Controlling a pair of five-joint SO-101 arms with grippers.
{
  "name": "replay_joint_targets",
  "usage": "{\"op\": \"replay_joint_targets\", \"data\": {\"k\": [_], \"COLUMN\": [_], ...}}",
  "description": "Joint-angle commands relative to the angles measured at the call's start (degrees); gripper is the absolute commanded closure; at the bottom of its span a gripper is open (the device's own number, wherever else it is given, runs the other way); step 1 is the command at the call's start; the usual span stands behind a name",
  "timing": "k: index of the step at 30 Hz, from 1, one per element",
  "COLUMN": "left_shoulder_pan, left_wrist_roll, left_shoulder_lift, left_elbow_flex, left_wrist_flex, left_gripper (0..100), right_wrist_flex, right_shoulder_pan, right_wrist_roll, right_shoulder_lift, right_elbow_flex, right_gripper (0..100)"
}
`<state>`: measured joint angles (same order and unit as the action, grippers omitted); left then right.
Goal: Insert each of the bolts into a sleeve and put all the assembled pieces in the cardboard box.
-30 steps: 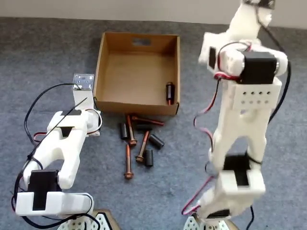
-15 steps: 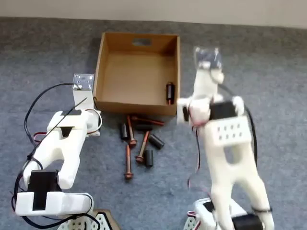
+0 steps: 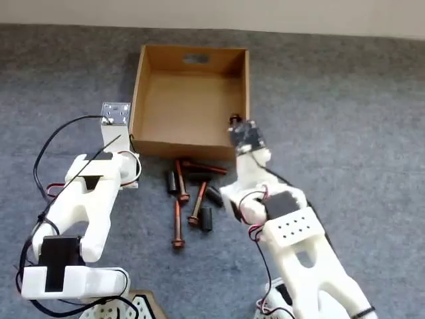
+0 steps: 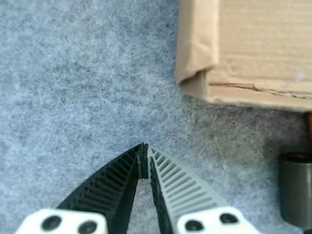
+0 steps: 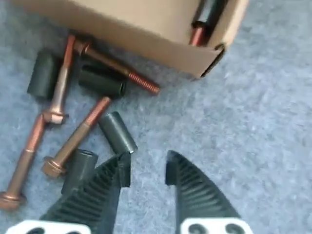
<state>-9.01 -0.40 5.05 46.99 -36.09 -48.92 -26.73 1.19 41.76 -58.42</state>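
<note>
The right arm point(image 3: 299, 239) has swung down from its raised pose at the right and now leans in low over the near right corner of the cardboard box point(image 3: 141, 100). The left arm point(image 3: 86, 199) has not shifted.

At the left, the left fingers point(image 4: 144, 163) are pressed together with nothing between them. They point down at the grey surface point(image 3: 345, 100), just off the near left corner of the box point(image 4: 195, 58), and a dark sleeve point(image 4: 295, 187) lies at the edge of that wrist view.

The box stands open in the middle. One assembled piece point(image 5: 202, 19), a bolt inside a black sleeve, lies in it against the right wall near the front corner.

In front of the box, a loose pile lies on the surface: four copper-coloured bolts point(image 3: 177, 222) and four black sleeves point(image 3: 206, 218), mixed and partly touching. One bolt point(image 5: 117, 68) lies slantwise just beside the front wall of the box, and one sleeve point(image 5: 102, 80) lies right next to it.

To the right of the pile, the right fingers point(image 5: 178, 178) are spread apart and hold nothing. They hang over bare surface, near the closest sleeve point(image 5: 117, 134) and not touching it.
</note>
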Motion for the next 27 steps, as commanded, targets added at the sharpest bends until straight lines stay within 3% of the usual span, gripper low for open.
{"op": "replay_joint_targets", "data": {"k": [1, 7, 13, 24, 27], "left_shoulder_pan": [-0.3, -0.3, -0.3, -0.1, -0.1], "left_wrist_roll": [0.2, 0.3, 0.3, 0.3, 0.3], "left_shoulder_lift": [-0.1, -0.1, -0.1, -0.1, -0.1], "left_elbow_flex": [-2.3, -2.3, -2.3, -2.3, -2.3], "left_wrist_flex": [-0.1, -0.1, -0.1, -0.1, -0.1], "left_gripper": [99, 99, 99, 99, 99], "right_wrist_flex": [4.8, 16.7, 21.9, 22.4, 22.4], "right_shoulder_pan": [-1.5, -4.6, -5.2, -5.1, -5.1], "right_wrist_roll": [0.9, 1.0, 1.2, 1.2, 1.3], "right_shoulder_lift": [-0.8, -3.1, -9.1, -24.9, -26.5], "right_elbow_flex": [-2.2, -8.7, -8.0, 0.5, 1.2], "right_gripper": [85.1, 85.1, 85.1, 85.2, 90.0]}}
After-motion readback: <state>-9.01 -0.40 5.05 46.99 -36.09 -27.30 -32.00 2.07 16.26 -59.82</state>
